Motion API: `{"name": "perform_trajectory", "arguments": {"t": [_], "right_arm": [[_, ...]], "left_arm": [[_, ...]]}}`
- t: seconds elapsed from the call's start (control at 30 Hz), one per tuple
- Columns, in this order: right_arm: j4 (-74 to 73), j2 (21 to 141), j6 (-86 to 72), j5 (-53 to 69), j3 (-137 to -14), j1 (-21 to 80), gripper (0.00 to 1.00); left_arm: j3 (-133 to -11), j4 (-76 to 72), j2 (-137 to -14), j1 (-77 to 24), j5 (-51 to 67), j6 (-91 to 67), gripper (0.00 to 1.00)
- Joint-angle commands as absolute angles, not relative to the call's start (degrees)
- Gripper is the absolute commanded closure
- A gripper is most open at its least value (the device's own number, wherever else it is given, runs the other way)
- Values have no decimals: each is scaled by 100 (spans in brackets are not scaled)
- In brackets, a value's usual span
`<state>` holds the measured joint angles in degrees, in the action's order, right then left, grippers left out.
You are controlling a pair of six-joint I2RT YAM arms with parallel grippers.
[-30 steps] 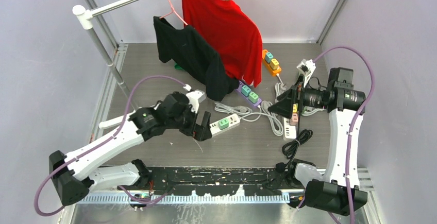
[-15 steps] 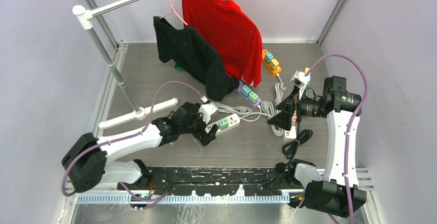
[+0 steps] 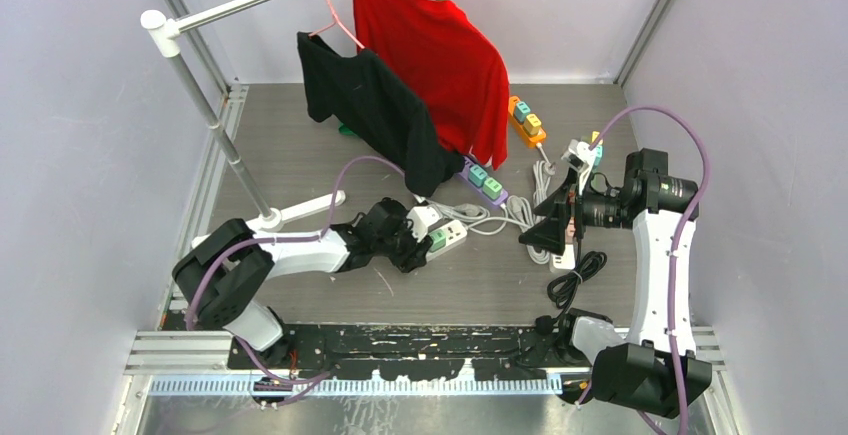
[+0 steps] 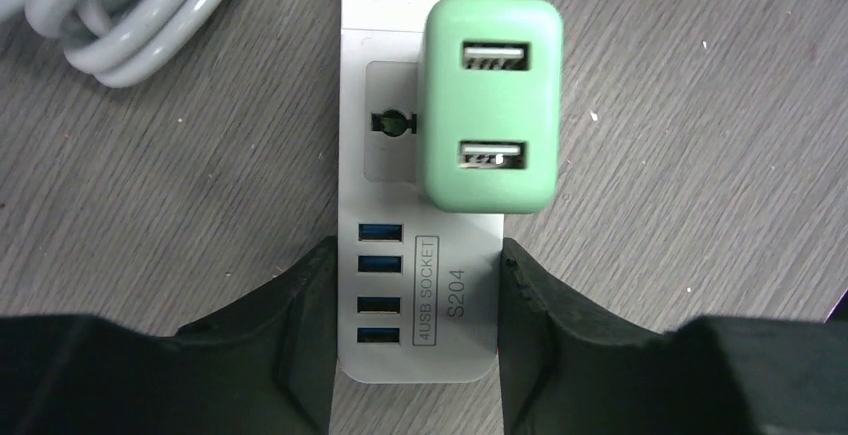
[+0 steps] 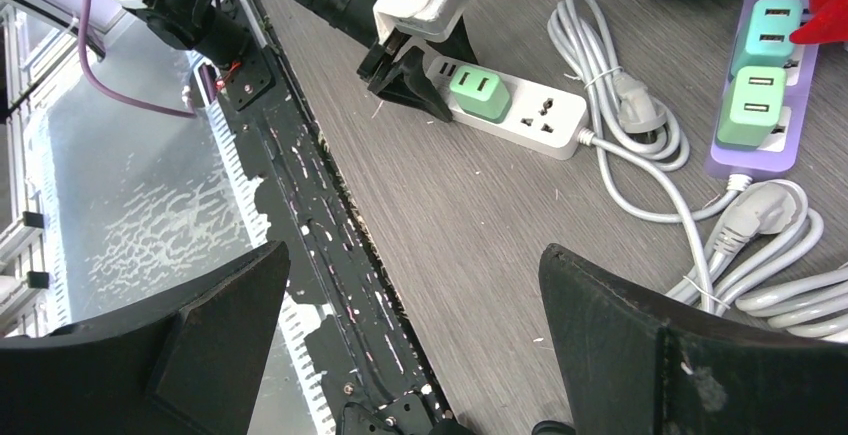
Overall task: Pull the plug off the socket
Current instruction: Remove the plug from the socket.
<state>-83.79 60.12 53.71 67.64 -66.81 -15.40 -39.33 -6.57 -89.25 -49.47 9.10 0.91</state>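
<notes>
left gripper (image 4: 418, 255) clamps the socket strip (image 4: 455, 300), green plug (image 4: 490, 105) just beyond its fingertips.

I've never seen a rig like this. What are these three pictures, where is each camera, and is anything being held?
Two robot arms, left arm and right arm, stand at the near edge of the table, each ending in a two-finger gripper. The wide picture comes from a fixed camera above and behind them; the other two from cameras on the wrists, showing their own fingers. On the table lie a white power strip with a green USB charger plugged in, a purple power strip, an orange power strip and coiled cables; a red shirt and a black shirt hang behind. The left gripper has its fingers against both long sides of the white power strip, apparently clamping it. The right gripper is open, empty.
</notes>
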Motion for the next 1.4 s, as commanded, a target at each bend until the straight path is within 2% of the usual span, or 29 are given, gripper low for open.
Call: {"name": "perform_trajectory", "arguments": {"t": [0.0, 0.07, 0.13, 0.2, 0.3, 0.53, 0.67, 0.8, 1.1, 1.23, 1.37], "right_arm": [[-8414, 6049, 5550, 6949, -6688, -1548, 0], [-8567, 6078, 5788, 6923, -6715, -1532, 0], [-9009, 6159, 6485, 6904, -6766, -1494, 0], [-9739, 6253, 7795, 6844, -6854, -1446, 0], [-9885, 6353, 8839, 6735, -6782, -1318, 0], [-9844, 6701, 10280, 6689, -6098, -269, 0], [-9261, 6805, 10003, 6544, -5873, 261, 1], [-8306, 6849, 8993, 6384, -5785, 691, 10], [-6768, 6693, 7653, 6094, -5331, 1194, 22], [-6737, 6654, 7735, 6043, -5285, 1292, 30], [-7205, 6617, 8506, 6037, -5207, 1401, 37]], "left_arm": [[-4003, -1171, -8971, -4929, 881, 115, 62], [-3946, -1206, -8895, -4935, 937, 126, 72], [-3926, -1200, -8761, -4950, 1114, 162, 89], [-3956, -1145, -8570, -5030, 1259, 226, 94], [-4094, -943, -8303, -5309, 1483, 354, 100], [-4345, -721, -8069, -6159, 1183, 245, 100], [-4596, -668, -8117, -6575, 769, 224, 100], [-4903, -565, -8261, -6836, 563, 251, 100], [-5423, -343, -8536, -7091, 441, 115, 100], [-5512, -325, -8585, -7111, 451, 57, 100], [-5511, -383, -8555, -7111, 500, -75, 100]]}}
